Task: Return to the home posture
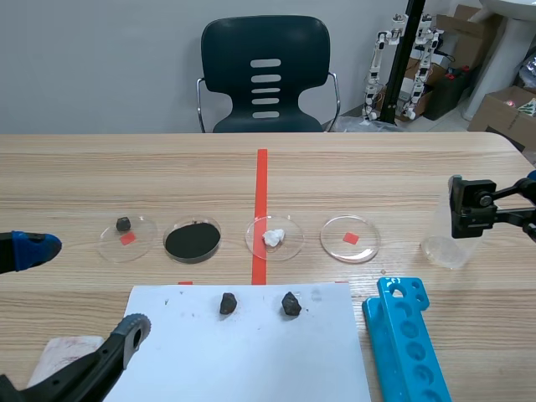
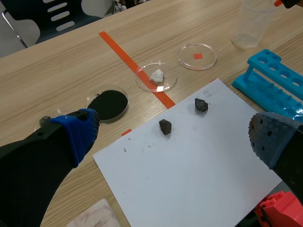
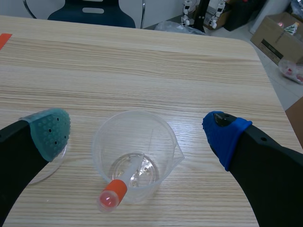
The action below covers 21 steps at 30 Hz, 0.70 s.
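My left gripper (image 1: pixel 79 289) hangs open low at the near left, above the left edge of a white paper sheet (image 1: pixel 243 352). In the left wrist view its fingers (image 2: pixel 75 130) stand wide apart around the left gripper (image 2: pixel 175 137) midpoint, with nothing between them. My right gripper (image 1: pixel 462 209) is at the right, just above a clear plastic beaker (image 1: pixel 448 244). In the right wrist view the right gripper (image 3: pixel 137 132) is open, its pads standing clear of the beaker (image 3: pixel 135 158) on both sides. An orange-capped tube (image 3: pixel 118 189) leans inside the beaker.
Four petri dishes sit in a row: one with a dark stone (image 1: pixel 127 237), one with black powder (image 1: pixel 193 239), one with a white lump (image 1: pixel 274 237), one bare (image 1: pixel 350 238). Two dark stones (image 1: pixel 228 303) (image 1: pixel 291 303) lie on the paper. A blue tube rack (image 1: pixel 406 339) is near right.
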Available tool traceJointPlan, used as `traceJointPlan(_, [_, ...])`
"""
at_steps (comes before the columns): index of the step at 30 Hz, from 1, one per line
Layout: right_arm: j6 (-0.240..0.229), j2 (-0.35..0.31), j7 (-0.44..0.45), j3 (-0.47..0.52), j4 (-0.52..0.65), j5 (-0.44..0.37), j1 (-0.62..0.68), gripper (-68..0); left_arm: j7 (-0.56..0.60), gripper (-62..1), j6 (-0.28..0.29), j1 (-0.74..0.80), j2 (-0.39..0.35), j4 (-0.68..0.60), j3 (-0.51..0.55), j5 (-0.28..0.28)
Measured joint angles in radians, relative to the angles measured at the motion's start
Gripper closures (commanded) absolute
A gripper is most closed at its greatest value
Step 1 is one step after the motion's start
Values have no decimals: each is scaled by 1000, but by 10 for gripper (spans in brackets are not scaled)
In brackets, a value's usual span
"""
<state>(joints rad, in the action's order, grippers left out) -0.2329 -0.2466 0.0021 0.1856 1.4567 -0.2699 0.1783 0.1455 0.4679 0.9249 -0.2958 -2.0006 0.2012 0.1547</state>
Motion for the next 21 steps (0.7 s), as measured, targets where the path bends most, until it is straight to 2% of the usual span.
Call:
traceJointPlan(12, [0, 0, 0, 0, 0, 0, 0, -578, 0, -623, 0, 0, 0, 0, 0, 0])
traceJointPlan(14, [0, 0, 0, 0, 0, 0, 0, -578, 0, -623, -19, 0, 0, 0, 0, 5])
traceJointPlan(16, [0, 0, 0, 0, 0, 0, 0, -578, -5, -623, -75, -8, 2, 0, 0, 5])
traceJointPlan(17, [0, 0, 0, 0, 0, 0, 0, -578, -17, -623, -84, -18, 2, 0, 1, 7])
traceJointPlan(21, [0, 0, 0, 0, 0, 0, 0, -578, -104, -623, -74, -55, 2, -2, 2, 2])
